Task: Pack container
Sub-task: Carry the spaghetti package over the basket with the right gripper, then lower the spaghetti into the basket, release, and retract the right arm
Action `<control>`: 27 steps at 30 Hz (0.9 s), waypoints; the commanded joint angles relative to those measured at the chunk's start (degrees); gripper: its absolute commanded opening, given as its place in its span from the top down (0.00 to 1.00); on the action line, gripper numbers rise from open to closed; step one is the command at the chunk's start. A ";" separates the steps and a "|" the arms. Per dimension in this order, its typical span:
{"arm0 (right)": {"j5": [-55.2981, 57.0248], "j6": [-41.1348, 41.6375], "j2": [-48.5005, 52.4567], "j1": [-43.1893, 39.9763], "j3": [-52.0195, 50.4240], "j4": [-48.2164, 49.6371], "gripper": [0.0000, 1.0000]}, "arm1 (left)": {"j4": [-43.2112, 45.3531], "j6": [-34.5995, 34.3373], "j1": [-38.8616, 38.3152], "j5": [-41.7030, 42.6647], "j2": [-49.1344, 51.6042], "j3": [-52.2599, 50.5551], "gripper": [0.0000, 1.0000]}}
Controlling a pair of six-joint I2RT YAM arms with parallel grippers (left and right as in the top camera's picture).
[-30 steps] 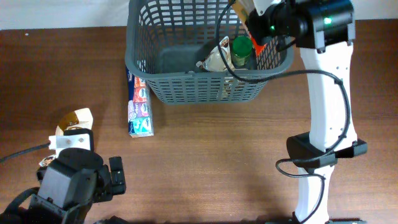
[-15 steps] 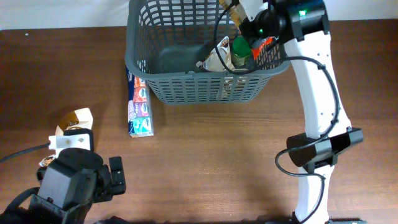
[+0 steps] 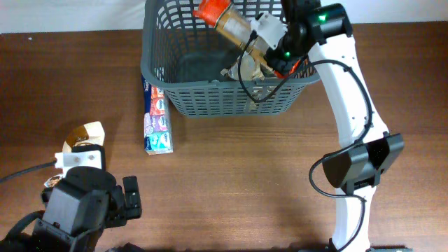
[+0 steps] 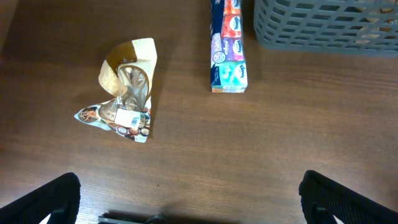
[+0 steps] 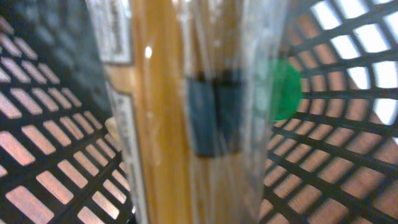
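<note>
One packet [image 3: 227, 23] poised over the basket [image 3: 155, 63]

Right gripper [image 3: 260, 36] clamps the tilted packet above the far-side basket, likely to drop it in; its left floor looks free, the right crowded. Box [image 3: 157, 115] lies just left of the wall, pouch [image 3: 82, 134] well apart. Left gripper [image 4: 193, 196] hangs wide open, empty.

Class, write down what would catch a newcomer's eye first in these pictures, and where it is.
The right gripper holds an orange-ended plastic packet tilted above the grey basket at the far edge of the table. Left of the basket lies a long colourful box, and further left a crumpled pouch.
</note>
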 commanded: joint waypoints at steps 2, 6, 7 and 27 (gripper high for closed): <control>-3.58 -3.17 -1.84 0.17 -2.95 1.99 0.96 | -0.04 0.72 0.35 0.59 0.09 -0.17 0.00; -3.58 -3.13 -1.84 0.13 -6.21 3.30 0.76 | -0.04 0.72 0.35 0.61 0.09 -0.17 0.00; -3.58 -3.13 -1.84 0.13 -6.56 3.45 0.71 | -0.04 0.72 0.35 0.61 0.09 -0.17 0.00; -3.13 15.28 -2.93 0.09 14.45 4.94 0.01 | 0.11 0.72 0.35 0.61 0.09 -0.17 0.00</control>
